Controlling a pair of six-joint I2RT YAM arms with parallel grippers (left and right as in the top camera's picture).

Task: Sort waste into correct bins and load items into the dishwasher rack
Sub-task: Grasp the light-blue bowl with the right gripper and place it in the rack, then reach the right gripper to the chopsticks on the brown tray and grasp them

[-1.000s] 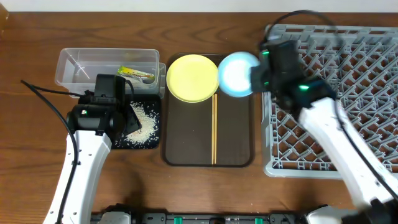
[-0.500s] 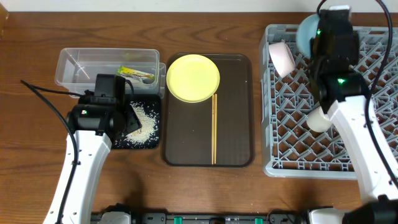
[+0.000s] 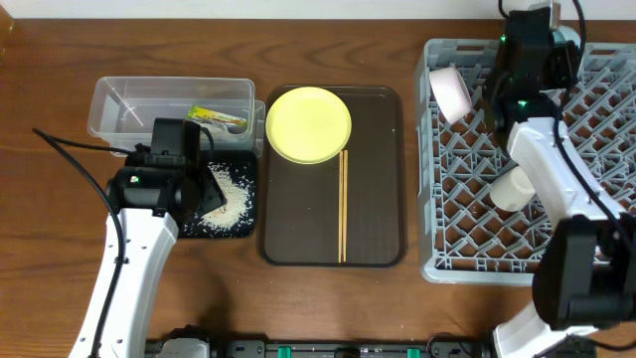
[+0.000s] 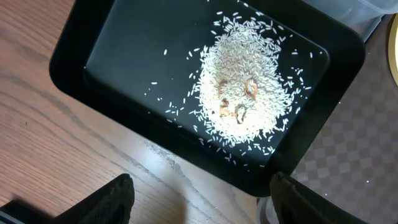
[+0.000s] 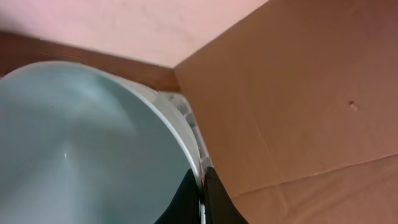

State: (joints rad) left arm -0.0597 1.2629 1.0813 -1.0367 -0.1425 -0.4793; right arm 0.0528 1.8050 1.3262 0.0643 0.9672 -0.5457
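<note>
This seems a robot laboratory arranged like a dishwashing corner. White robot arms (image 3: 129, 268) with cables stand at a plain wooden bench (image 3: 60, 219). Beyond the right end effector (image 5: 202, 196) are a bare pink wall (image 5: 155, 25) and brown cardboard (image 5: 311, 93); below it, a grey dishwasher rack (image 3: 606, 109).

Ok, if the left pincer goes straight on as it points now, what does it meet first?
Likely the near rim of the shallow black rectangular tray, short of the white rice pile; depth is unclear.

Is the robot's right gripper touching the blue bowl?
Touching. The right wrist view shows the right gripper pinching the rim of the blue bowl between its two fingertips.
</note>
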